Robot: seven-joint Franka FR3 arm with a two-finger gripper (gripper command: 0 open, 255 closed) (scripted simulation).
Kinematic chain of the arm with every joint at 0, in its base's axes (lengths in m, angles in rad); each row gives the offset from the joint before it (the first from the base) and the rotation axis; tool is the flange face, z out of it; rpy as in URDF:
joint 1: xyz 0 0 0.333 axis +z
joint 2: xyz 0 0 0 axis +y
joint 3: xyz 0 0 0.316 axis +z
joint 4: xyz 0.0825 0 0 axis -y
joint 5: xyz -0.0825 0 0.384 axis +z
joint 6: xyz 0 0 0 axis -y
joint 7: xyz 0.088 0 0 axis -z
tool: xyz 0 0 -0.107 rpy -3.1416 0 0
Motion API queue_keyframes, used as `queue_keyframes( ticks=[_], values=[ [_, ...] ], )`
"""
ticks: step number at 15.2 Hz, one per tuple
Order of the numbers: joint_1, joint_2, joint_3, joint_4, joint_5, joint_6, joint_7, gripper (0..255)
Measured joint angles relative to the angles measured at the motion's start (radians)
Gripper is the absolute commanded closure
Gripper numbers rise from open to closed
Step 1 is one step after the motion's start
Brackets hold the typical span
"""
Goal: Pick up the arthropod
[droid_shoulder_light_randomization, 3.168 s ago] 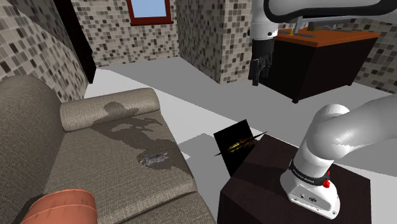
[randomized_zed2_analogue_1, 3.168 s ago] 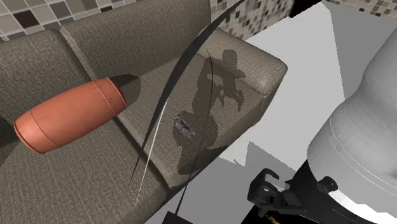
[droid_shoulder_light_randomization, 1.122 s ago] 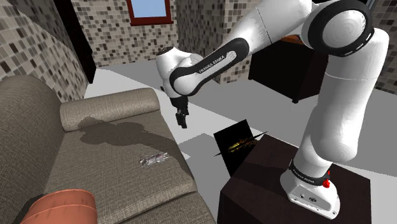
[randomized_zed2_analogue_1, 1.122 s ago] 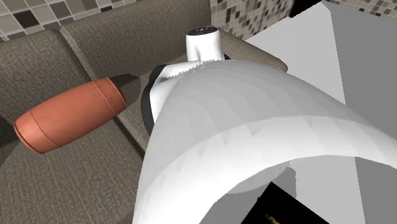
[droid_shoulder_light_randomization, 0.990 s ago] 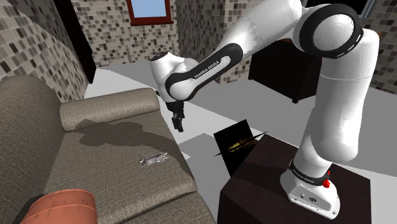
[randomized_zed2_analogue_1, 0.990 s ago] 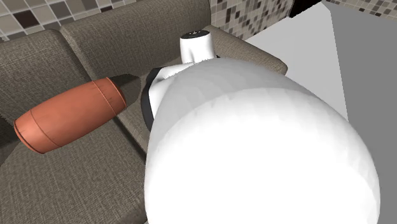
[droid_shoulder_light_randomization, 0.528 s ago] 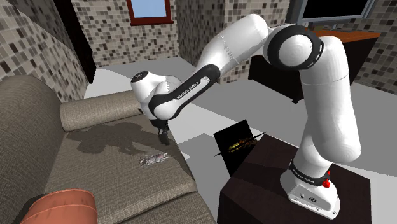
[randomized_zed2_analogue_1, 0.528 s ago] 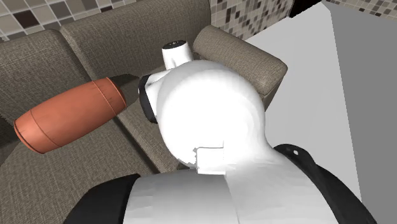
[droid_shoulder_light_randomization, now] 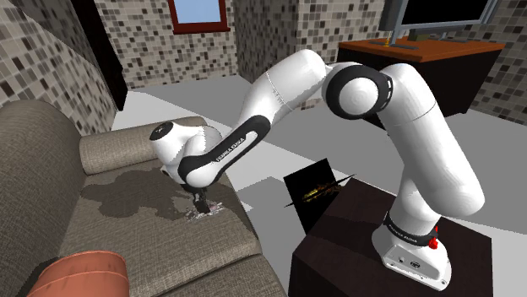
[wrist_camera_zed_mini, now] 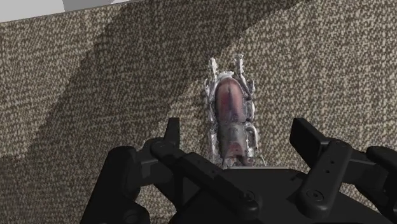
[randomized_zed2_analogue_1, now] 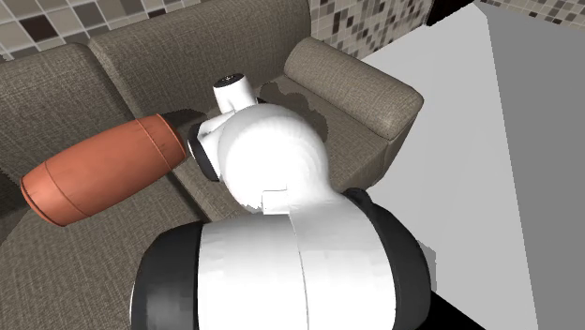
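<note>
The arthropod (wrist_camera_zed_mini: pixel 230 116) is a small grey-pink, shelled creature lying flat on the brown sofa seat (wrist_camera_zed_mini: pixel 95 95). My black gripper (wrist_camera_zed_mini: pixel 240 143) hangs right over it, open. One finger (wrist_camera_zed_mini: pixel 172 137) and the other finger (wrist_camera_zed_mini: pixel 308 141) stand on either side of its rear end without touching it. In the shoulder view the gripper (droid_shoulder_light_randomization: pixel 201 205) points down at the seat near the sofa's front edge, and it hides part of the arthropod (droid_shoulder_light_randomization: pixel 212 207). My white arm blocks this spot in the second exterior view.
An orange bolster (droid_shoulder_light_randomization: pixel 78 275) (randomized_zed2_analogue_1: pixel 101 180) lies on the sofa. The sofa armrest (droid_shoulder_light_randomization: pixel 127 145) (randomized_zed2_analogue_1: pixel 354 86) is close behind the hand. A black panel with a yellow pattern is on the floor beside the dark stand (droid_shoulder_light_randomization: pixel 355 245). A dark desk (droid_shoulder_light_randomization: pixel 439 59) sits far back.
The arm has swung from high near the desk down to the sofa. Over the last second the hand dropped from beside the armrest onto the arthropod.
</note>
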State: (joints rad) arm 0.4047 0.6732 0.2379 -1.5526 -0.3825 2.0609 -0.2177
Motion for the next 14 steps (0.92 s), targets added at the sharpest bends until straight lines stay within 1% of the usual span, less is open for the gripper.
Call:
queue_keyframes(
  ticks=[4,7,8,14],
  values=[
    [0.012,0.050,-0.006,0.023,-0.014,0.024,0.007,0],
    [0.014,0.068,-0.011,0.017,-0.021,0.049,0.014,0],
    [0.014,0.072,-0.012,0.017,-0.022,0.052,0.015,255],
    [0.014,0.075,-0.012,0.016,-0.023,0.056,0.016,255]
  ],
)
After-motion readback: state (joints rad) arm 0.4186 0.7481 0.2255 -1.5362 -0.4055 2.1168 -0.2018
